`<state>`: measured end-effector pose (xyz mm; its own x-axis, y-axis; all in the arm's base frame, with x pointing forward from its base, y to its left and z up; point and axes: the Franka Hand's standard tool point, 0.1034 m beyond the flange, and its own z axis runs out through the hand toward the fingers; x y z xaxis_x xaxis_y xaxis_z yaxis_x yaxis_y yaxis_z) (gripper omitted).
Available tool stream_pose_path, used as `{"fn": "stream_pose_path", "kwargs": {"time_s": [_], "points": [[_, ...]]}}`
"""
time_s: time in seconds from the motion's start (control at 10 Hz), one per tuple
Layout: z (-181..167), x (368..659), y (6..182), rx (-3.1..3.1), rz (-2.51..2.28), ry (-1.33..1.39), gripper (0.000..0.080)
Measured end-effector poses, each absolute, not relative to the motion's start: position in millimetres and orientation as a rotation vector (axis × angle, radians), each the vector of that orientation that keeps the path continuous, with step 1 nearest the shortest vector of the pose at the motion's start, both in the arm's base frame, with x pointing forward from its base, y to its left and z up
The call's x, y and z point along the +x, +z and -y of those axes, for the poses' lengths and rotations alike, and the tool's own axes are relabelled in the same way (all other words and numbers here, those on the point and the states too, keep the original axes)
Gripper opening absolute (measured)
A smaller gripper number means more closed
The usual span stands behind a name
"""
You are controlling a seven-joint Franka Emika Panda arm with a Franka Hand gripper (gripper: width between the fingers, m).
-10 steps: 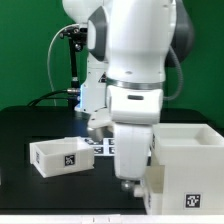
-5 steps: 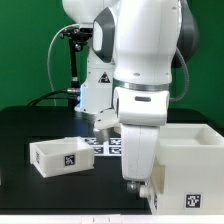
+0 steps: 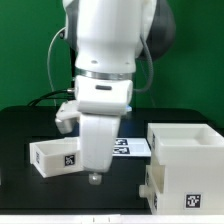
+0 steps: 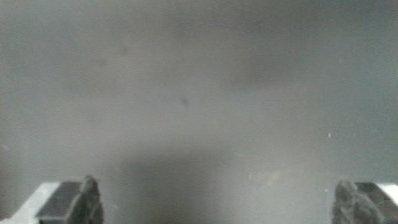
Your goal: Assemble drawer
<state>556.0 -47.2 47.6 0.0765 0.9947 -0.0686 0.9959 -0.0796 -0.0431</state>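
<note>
The tall white casing (image 3: 186, 143) stands at the exterior view's right. A white tray (image 3: 176, 188) with a marker on its front sits at the casing's base, jutting slightly toward the left. A second white tray (image 3: 55, 157) with a marker lies loose at the left. My gripper (image 3: 95, 179) points down between them, just right of the loose tray, close above the black table and touching nothing. In the wrist view my gripper (image 4: 217, 203) is open. Its fingers (image 4: 68, 203) stand wide apart with only blurred dark table between them.
The marker board (image 3: 127, 149) lies flat on the black table (image 3: 30, 195) behind my gripper, between the loose tray and the casing. The arm's white body fills the middle of the exterior view and hides the table behind it.
The arm has swung from beside the casing toward the exterior view's left and now hangs near the loose tray. The tray at the casing's base is uncovered. The gripper is empty.
</note>
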Motion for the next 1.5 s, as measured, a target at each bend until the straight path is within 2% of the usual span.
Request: {"fn": "stream_pose_path", "kwargs": {"time_s": [0.6, 0.7, 0.9, 1.1, 1.5], "points": [[45.9, 554.8, 45.3, 2.295, -2.125, -0.128, 0.0649], [48.5, 554.7, 47.9, 2.322, -2.085, -0.112, 0.0649], [65.0, 531.8, 65.7, 2.418, -1.932, -0.085, 0.0649], [67.4, 519.5, 79.9, 2.521, -1.779, -0.082, 0.0649], [67.6, 514.9, 79.1, 2.536, -1.771, -0.087, 0.0649]]}}
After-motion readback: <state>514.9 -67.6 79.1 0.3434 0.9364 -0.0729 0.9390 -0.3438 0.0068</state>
